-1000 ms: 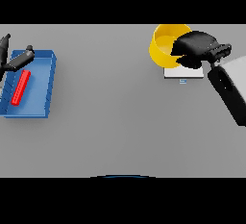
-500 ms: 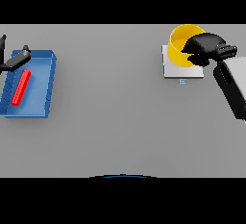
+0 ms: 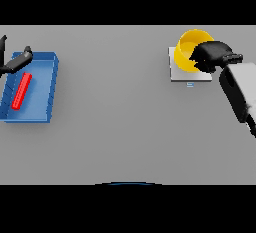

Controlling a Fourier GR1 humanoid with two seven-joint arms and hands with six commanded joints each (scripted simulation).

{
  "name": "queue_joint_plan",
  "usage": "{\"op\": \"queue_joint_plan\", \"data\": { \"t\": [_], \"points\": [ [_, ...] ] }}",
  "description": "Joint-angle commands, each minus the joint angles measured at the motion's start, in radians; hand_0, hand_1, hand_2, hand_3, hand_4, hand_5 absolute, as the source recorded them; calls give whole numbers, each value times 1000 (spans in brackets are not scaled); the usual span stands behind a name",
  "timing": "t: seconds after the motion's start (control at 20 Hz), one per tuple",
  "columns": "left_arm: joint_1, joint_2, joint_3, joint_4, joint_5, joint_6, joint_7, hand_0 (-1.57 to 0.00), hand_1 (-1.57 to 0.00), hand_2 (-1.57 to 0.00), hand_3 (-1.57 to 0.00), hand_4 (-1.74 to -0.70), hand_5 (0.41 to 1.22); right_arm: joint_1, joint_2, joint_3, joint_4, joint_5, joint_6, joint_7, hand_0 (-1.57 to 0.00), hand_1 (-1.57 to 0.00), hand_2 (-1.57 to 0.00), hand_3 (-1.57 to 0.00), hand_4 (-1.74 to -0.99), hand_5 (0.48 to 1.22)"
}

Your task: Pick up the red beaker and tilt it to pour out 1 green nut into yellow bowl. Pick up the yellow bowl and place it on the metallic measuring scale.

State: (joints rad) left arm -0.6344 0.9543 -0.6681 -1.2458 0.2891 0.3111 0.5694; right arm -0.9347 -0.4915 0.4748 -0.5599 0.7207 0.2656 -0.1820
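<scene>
The yellow bowl is tilted over the metallic measuring scale at the far right, its opening turned toward me. My right hand is curled over the bowl's right rim and holds it. The red beaker lies on its side inside the blue tray at the far left. My left hand hangs at the tray's upper left corner with its fingers spread, holding nothing. I see no green nut.
The scale's small display tab sticks out toward me below its plate. My right forearm slants in from the right edge.
My right hand has carried the bowl a little to the right and lower, onto the scale's plate area. My left hand has stayed about where it was.
</scene>
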Motion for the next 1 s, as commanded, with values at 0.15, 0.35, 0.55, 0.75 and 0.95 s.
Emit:
{"op": "queue_joint_plan", "data": {
  "t": [0.15,0.35,0.55,0.75,0.95],
  "points": [
    [-4,-4,-3,9,3,-17,-4,1,1,1,1,-813,745,-24,18,-6,37,-20,28,5,-1543,-1443,-1496,-1022,-1659,1221],
    [-17,-21,-8,27,-4,-11,10,1,1,1,1,-812,745,-40,20,-12,85,-26,48,-17,-780,-692,-810,-711,-1470,928],
    [-26,-33,-9,50,-10,-16,-4,1,1,1,1,-809,739,-57,22,-8,116,-18,55,-41,-319,-283,-449,-572,-1397,799],
    [-26,-25,-9,40,-12,-14,0,1,1,1,1,-809,736,-71,33,8,147,0,50,-80,-130,-115,-244,-442,-1346,746],
    [-25,-30,-1,49,-1,-16,-9,1,1,1,1,-821,734,-74,40,21,161,15,51,-75,-53,-47,-115,-348,-1308,733]
  ]
}}
